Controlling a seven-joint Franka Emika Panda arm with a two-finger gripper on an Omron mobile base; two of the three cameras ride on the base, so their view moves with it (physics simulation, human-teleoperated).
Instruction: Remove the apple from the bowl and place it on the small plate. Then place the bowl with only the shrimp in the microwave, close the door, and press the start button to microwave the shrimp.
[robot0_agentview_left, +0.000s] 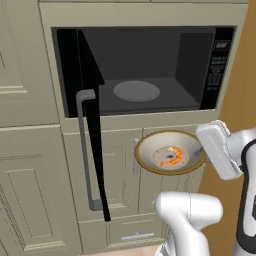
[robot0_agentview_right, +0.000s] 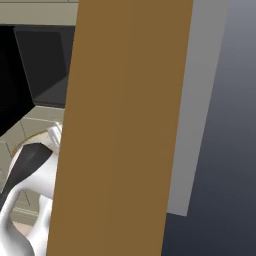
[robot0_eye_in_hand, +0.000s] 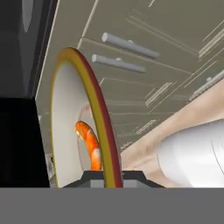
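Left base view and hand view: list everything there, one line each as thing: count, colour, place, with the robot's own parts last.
microwave: one, black, built into the beige cabinetry, cavity open.
turntable: one, grey, round, on the microwave floor, bare.
door: one, black glass, swung open to the left, seen edge-on.
handle: one, grey vertical bar on the door.
control panel: one, black, right side of the microwave.
cabinets: several beige doors and a drawer, around and below the microwave.
bowl: one, tan-gold rim, pale inside, held in the air below the microwave opening.
shrimp: one, orange and white, inside the bowl.
gripper: one, dark fingertips, shut on the bowl's rim.
arm: one, white, lower right.
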